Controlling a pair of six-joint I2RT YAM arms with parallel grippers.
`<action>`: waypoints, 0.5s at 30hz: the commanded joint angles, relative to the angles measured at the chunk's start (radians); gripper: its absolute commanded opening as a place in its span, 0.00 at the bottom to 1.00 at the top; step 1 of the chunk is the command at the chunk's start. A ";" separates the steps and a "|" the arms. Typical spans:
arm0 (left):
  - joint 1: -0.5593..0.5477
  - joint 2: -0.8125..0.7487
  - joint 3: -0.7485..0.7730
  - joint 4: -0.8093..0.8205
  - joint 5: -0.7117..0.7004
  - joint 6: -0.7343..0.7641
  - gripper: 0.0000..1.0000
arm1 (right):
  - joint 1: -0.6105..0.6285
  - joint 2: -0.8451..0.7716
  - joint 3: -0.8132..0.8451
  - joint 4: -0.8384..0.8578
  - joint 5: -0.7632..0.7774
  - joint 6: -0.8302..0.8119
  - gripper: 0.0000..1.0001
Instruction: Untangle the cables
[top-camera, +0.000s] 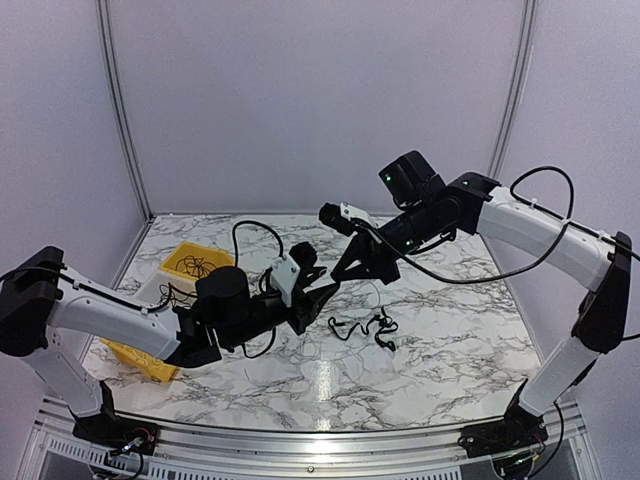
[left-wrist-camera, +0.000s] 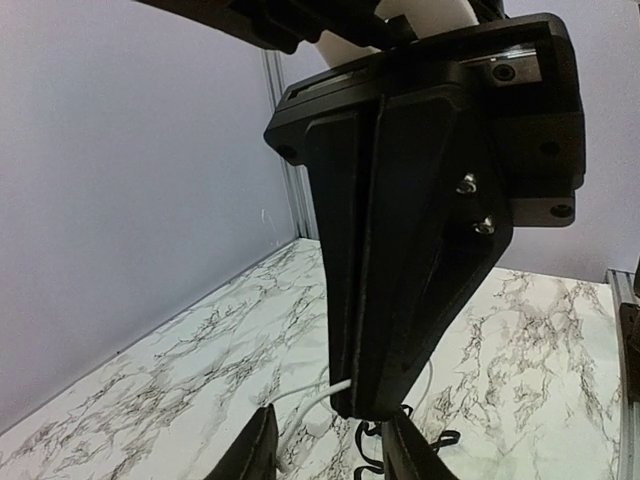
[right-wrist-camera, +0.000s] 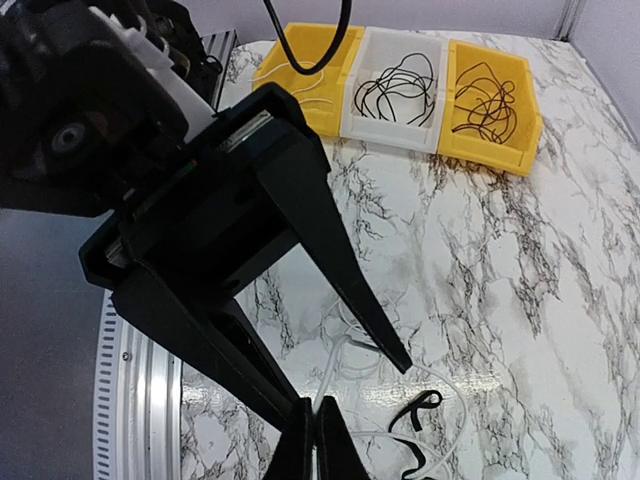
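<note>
- The right pincer (right-wrist-camera: 313, 437) is seen clenched at the bottom centre of the right wrist view, with a thin white wire (left-wrist-camera: 315, 402) caught at its tips.
- From there the white wire is seen trailing down to the marble tabletop (top-camera: 450, 340).
- The left pincer (right-wrist-camera: 345, 385) is closing, fingers still partly open, just beside the right one; the two are met nose to nose at the middle of the top view.
- The black cables (top-camera: 365, 325) are spotted as a small loose tangle lying on the tabletop, just below the two pincers, centre of the top view.
- Whether that tangle is touched by either pincer cannot be told.
- A row of bins (right-wrist-camera: 492, 158) is picked out along the top of the right wrist view, with more black wires (right-wrist-camera: 395, 85) coiled inside.
</note>
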 joint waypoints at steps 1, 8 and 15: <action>0.002 0.046 0.057 0.073 -0.095 0.009 0.34 | -0.001 0.000 0.029 -0.004 -0.030 0.013 0.00; 0.001 0.089 0.078 0.126 -0.132 0.093 0.11 | 0.001 0.002 0.029 -0.015 -0.032 0.005 0.00; 0.002 -0.038 -0.040 0.121 -0.173 0.139 0.00 | -0.002 -0.003 0.004 0.004 0.030 -0.007 0.00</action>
